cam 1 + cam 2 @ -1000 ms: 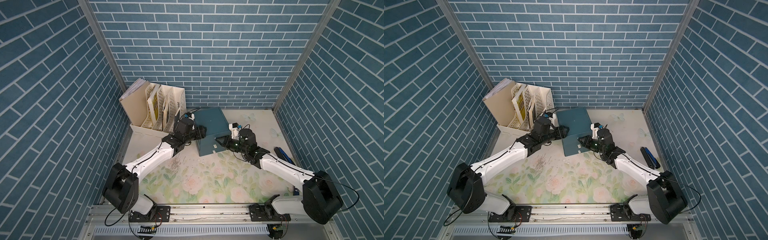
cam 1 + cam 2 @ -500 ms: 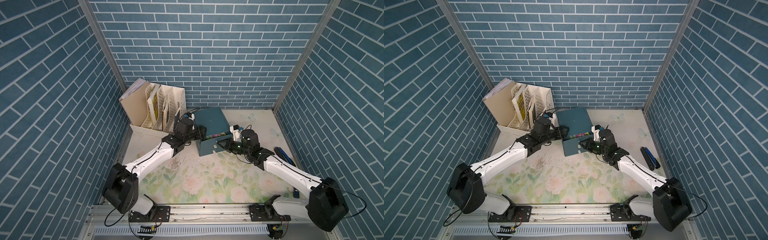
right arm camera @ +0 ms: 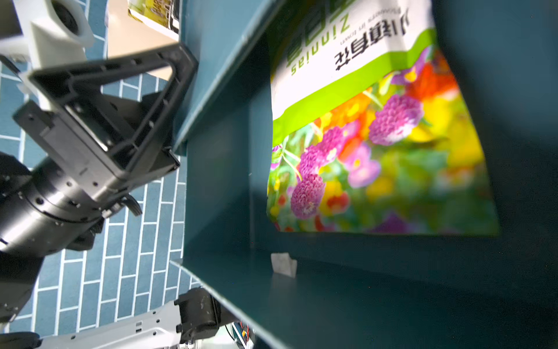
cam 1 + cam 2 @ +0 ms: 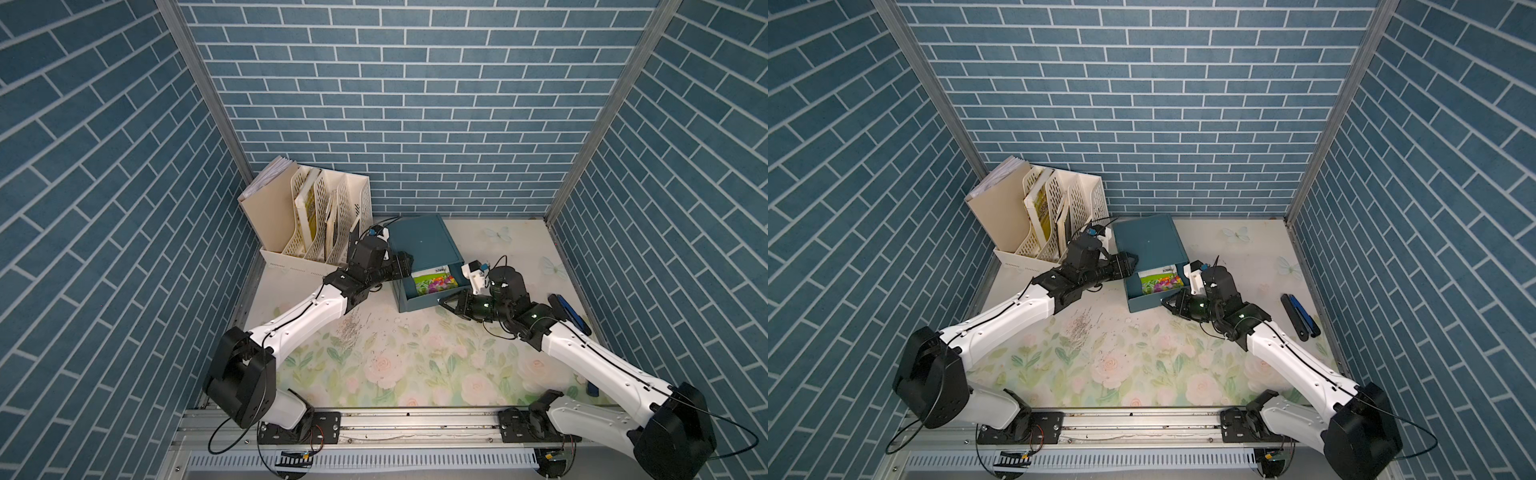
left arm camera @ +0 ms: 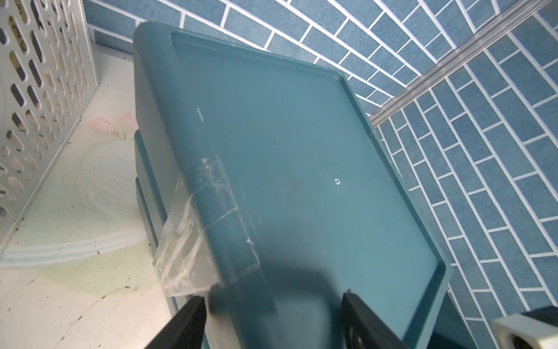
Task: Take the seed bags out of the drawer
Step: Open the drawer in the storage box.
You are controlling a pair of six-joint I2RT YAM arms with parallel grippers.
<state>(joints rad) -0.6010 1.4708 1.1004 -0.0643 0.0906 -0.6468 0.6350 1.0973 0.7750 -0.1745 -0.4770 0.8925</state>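
Note:
A teal drawer box (image 4: 419, 239) stands at the back of the floral mat. Its drawer (image 4: 419, 303) is pulled partly out. Inside lies a green-white seed bag with mixed flowers (image 4: 434, 282) (image 4: 1160, 282) (image 3: 377, 136), and any other seed bags are hidden. My left gripper (image 4: 405, 266) (image 5: 276, 314) is open, its fingers astride the box's upper left edge near the front. My right gripper (image 4: 446, 304) (image 4: 1169, 305) is shut at the right end of the drawer front. Its fingertips are out of the right wrist view, so whether it holds anything cannot be told.
A cream file organizer (image 4: 320, 224) with folders and yellowish books stands just left of the box, close behind my left wrist. A blue-black tool (image 4: 567, 311) lies by the right wall. Small crumbs (image 4: 351, 328) dot the mat. Brick walls close in on three sides.
The drawer has slid out toward the front as my right gripper drew back, and the seed bag has come into view. My left arm has stayed at the box.

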